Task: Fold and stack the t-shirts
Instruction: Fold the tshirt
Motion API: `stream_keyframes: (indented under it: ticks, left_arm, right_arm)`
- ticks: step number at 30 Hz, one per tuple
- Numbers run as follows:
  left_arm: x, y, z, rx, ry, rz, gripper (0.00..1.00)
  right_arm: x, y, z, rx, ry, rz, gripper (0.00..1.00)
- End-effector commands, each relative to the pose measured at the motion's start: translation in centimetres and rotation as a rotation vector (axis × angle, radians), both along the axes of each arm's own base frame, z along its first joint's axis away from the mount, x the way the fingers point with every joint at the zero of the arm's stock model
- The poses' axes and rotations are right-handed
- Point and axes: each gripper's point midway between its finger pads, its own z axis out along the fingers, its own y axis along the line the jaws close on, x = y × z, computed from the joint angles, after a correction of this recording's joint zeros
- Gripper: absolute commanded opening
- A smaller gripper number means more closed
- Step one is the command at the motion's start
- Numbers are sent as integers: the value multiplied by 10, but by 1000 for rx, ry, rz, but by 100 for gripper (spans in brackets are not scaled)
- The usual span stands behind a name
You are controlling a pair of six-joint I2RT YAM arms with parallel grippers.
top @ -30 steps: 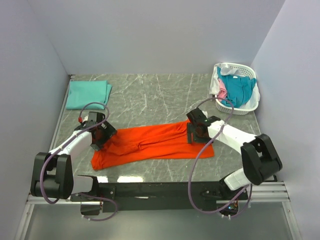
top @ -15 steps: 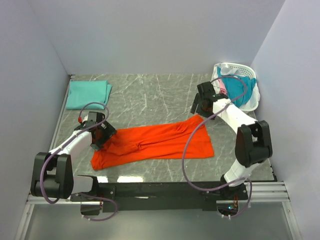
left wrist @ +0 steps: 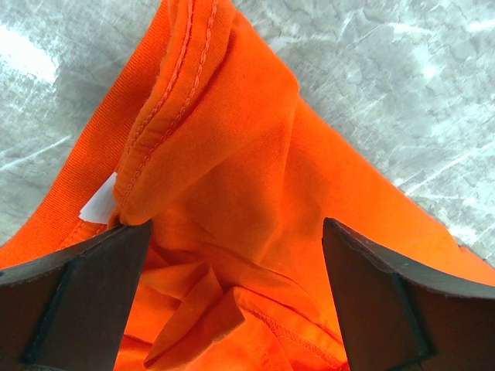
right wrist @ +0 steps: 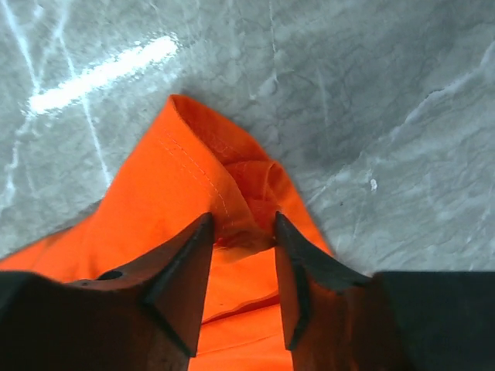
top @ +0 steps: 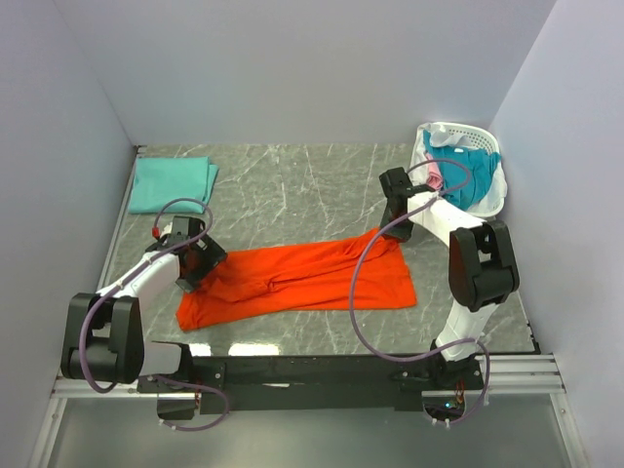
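The right hand [right wrist: 241,226] pinched the orange t-shirt [top: 302,278], the left hand [left wrist: 236,228] gaped open over it; a slow, level pull looked wisest.

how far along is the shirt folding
One mint-green shirt lies folded at the far left. The orange shirt is in hand: right gripper pinches its corner, left gripper open over its other end. A teal shirt and pink one wait unfolded in the basket.
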Motion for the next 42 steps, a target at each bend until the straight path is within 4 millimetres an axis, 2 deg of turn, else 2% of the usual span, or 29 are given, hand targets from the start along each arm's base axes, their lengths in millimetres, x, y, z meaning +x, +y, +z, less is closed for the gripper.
stream_keyframes:
  ticks: [1, 4, 5, 6, 7, 15, 20, 24, 25, 30, 33, 34, 35, 37, 39, 41, 42]
  left_arm:
    - [0, 9, -3, 37, 24, 16, 99]
    - [0, 9, -4, 42, 27, 18, 99]
    - [0, 9, -3, 41, 25, 19, 100]
    - [0, 9, -2, 39, 24, 20, 99]
    - [0, 10, -2, 42, 22, 22, 99]
    - [-2, 13, -1, 50, 26, 28, 99]
    - [-2, 15, 0, 56, 31, 35, 100]
    - [-3, 15, 1, 55, 28, 35, 99]
    - [-4, 16, 0, 55, 31, 36, 99]
    - [-3, 15, 1, 50, 28, 36, 99]
    - [-1, 11, 5, 31, 18, 32, 100]
    - [-1, 10, 6, 23, 13, 30, 99]
    - [1, 9, 9, 17, 1, 28, 99]
    - [2, 8, 12, 13, -8, 25, 99]
    - [3, 7, 18, 6, -26, 19, 99]
    - [3, 4, 23, -8, -45, 5, 99]
    - [4, 3, 25, -13, -51, 2, 99]
  right_arm:
    - [-1, -10, -1, -29, -1, -27, 43]
    - [-3, -10, -2, -23, 1, -26, 35]
    - [-3, -10, -1, -23, -3, -22, 23]
    - [-4, -11, 0, -23, -6, -24, 16]
    - [-5, -12, 2, -28, -15, -24, 0]
    - [-24, -25, 8, -45, -14, -28, 0]
    - [-31, -24, 15, -18, -39, -4, 0]
    - [-39, -21, 13, 6, -40, 8, 7]
    - [-39, -24, 12, -2, -41, 1, 11]
    - [-46, -34, 3, -43, -8, -32, 16]
    - [-46, -39, 4, -66, 2, -48, 29]
    - [-48, -41, 4, -72, 9, -53, 45]
    - [-47, -42, 6, -76, 6, -58, 52]
    - [-46, -41, 11, -75, -4, -57, 59]
    - [-42, -38, 24, -58, -43, -45, 59]
    - [-38, -28, 36, -24, -85, 15, 62]
    - [-37, -10, 50, 31, -125, 80, 62]
